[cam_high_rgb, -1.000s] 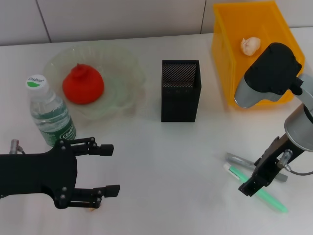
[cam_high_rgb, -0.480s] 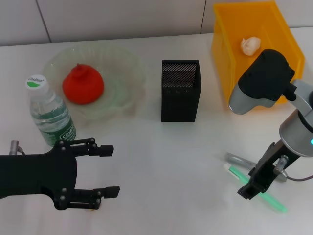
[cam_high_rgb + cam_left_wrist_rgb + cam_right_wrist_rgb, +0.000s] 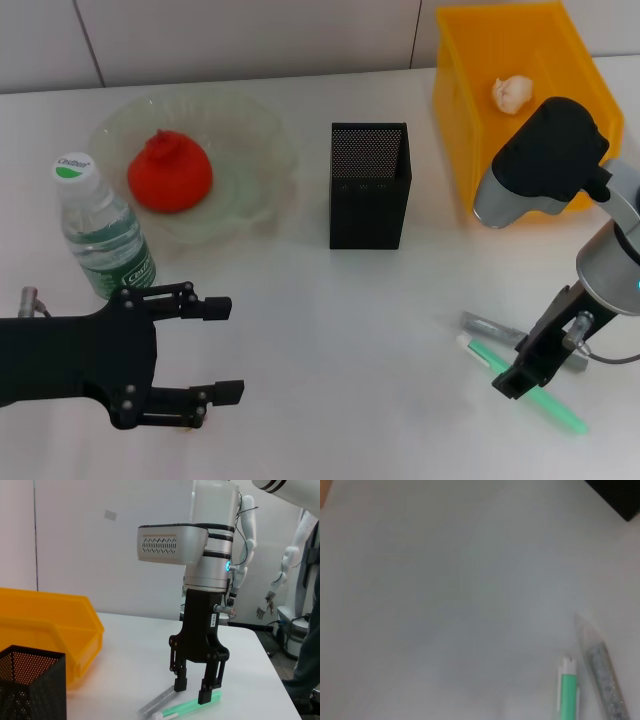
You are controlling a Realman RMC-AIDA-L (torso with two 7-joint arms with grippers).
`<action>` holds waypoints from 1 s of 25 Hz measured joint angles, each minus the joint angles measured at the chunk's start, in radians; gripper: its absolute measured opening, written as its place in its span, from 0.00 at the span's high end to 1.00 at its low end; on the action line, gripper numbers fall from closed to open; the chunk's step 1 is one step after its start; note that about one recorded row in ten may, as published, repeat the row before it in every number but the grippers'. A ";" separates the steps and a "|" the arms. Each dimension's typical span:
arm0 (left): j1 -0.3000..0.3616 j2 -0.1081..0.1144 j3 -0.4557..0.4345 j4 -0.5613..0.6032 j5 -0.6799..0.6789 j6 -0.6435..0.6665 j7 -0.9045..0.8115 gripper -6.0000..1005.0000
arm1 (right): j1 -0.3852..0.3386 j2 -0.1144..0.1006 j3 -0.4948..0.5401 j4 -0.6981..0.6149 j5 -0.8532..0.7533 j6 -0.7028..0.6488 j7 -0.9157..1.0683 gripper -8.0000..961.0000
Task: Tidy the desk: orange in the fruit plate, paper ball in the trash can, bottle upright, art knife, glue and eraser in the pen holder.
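My right gripper (image 3: 196, 692) hangs fingers-down over the desk's right front area, jaws parted, one finger beside the grey glittery tube (image 3: 487, 327) and the other at the green-and-white pen-shaped item (image 3: 555, 409); I cannot tell whether they touch. The forearm rises steeply above it, with the grey-and-black elbow housing in front of the trash can (image 3: 462, 90). My left gripper (image 3: 222, 348) lies level at the front left corner, fingers spread wide and empty, pointing toward the desk's middle. A small tan bit, likely the eraser (image 3: 186, 428), peeks out under its lower finger.

I count one orange (image 3: 169, 172) sitting in the fruit plate (image 3: 258, 141) at the back left, one bottle (image 3: 100, 232) standing upright at the left edge, one pen holder (image 3: 369, 185) at the centre back, and one paper ball (image 3: 512, 92) inside the trash can at the back right corner.

The desk (image 3: 330, 330) is plain white, against a pale panelled wall. Other white robots stand in the room beyond.
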 joint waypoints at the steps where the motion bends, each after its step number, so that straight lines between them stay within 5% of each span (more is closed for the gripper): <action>1: 0.000 0.000 0.000 0.000 0.000 0.000 0.000 0.22 | -0.001 -0.001 0.000 0.000 -0.004 0.003 0.001 0.45; 15: -0.003 0.002 -0.004 -0.014 0.000 -0.005 0.013 0.22 | -0.001 -0.002 -0.006 0.009 -0.010 0.021 0.006 0.46; 20: -0.004 0.002 -0.005 -0.020 0.000 -0.005 0.013 0.22 | 0.006 -0.002 -0.006 0.023 -0.010 0.025 0.006 0.56; 25: -0.004 0.002 -0.005 -0.021 0.000 -0.005 0.014 0.22 | 0.005 -0.002 -0.006 0.025 -0.011 0.036 0.002 0.56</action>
